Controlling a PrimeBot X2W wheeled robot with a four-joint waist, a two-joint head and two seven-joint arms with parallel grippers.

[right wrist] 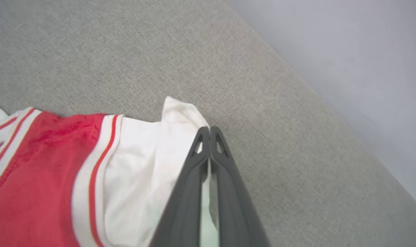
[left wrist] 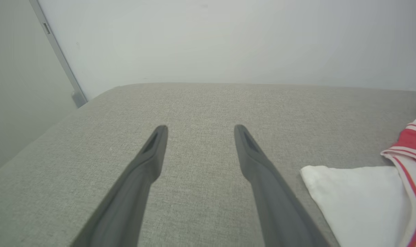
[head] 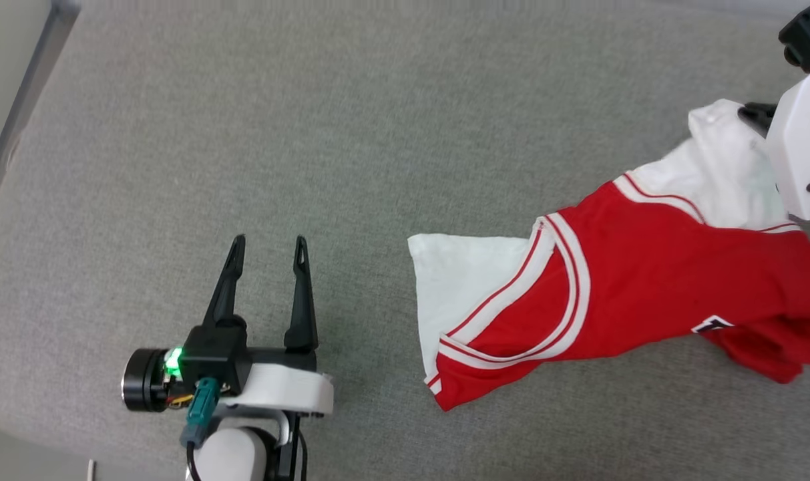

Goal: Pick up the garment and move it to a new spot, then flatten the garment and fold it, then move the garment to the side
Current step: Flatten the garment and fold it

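Garment [head: 645,287] stretched left-right, right tool [right wrist: 209,130] pinching its sleeve [right wrist: 149,164], left tool [head: 270,240] spread

I see garment [head: 645,280]: red jersey-style T-shirt, white short sleeves, red-and-white stripe trim. Not flattened. Lies rumpled across right part of grey fabric surface [head: 311,133] in my head view. One white sleeve lies flat, pointing toward middle of surface. Red body bunched at right edge, scrap of black white-outlined print showing. Other white sleeve gathered into peak, pinched between closed fingers of right gripper [right wrist: 210,132].
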